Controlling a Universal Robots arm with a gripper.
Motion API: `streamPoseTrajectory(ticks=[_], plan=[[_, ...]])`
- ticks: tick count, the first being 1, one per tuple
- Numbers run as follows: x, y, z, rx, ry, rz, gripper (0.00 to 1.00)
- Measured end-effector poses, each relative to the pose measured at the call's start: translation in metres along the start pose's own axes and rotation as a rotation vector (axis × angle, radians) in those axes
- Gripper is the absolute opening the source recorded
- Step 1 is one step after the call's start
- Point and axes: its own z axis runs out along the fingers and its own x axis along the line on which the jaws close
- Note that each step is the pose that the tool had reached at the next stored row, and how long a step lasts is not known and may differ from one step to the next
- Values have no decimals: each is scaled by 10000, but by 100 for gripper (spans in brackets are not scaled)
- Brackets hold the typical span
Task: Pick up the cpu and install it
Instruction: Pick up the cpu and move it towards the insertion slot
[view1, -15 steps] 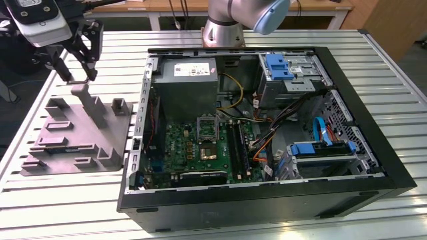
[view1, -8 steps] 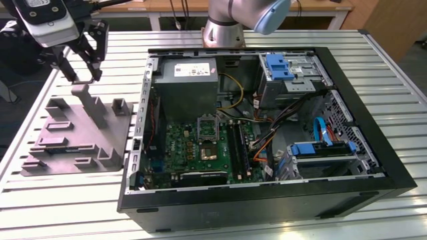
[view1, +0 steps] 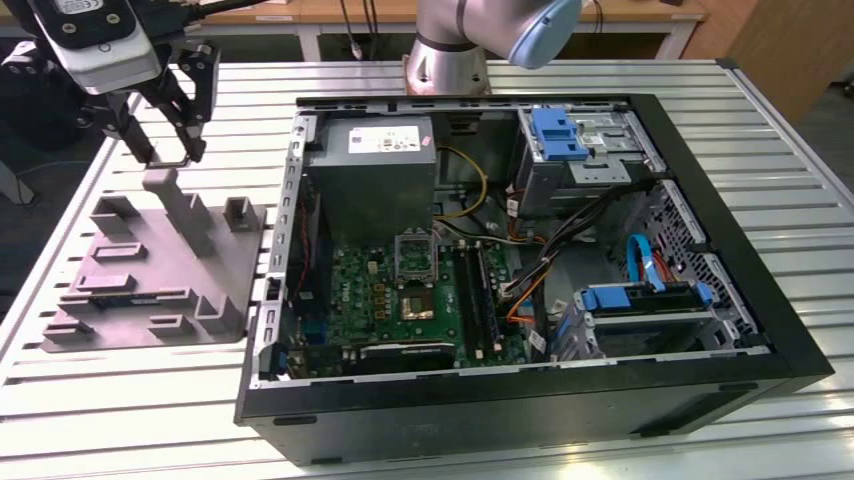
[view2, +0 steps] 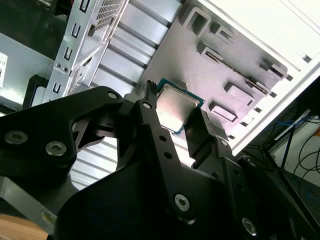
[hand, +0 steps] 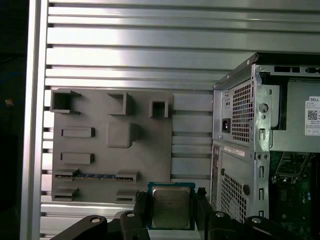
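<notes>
Now the jaws grip the cpu (hand: 171, 207) by two edges, over the grey fixture (view1: 147, 270) near the table (view1: 120, 400) edge. Carry it level, squeeze gently, no tilting.

Arm (view1: 447, 55): silver-grey metal tube segs, pale blue joint cap (view1: 547, 30). Wrist housing (view1: 87, 40): white/lt grey, dark inset. Fingers (view2: 155, 135): matte blk, flat linkage bars w/ pivot joints, small holes along bars. Silver round-head screws (view2: 181, 202) at pivots, several.
</notes>
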Motion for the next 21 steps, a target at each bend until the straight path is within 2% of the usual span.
streamPoseTrajectory(ticks=[5, 21], plan=[[-11, 0, 0, 0, 1, -1, 47], [-119, -2, -1, 1, 1, 0, 47]])
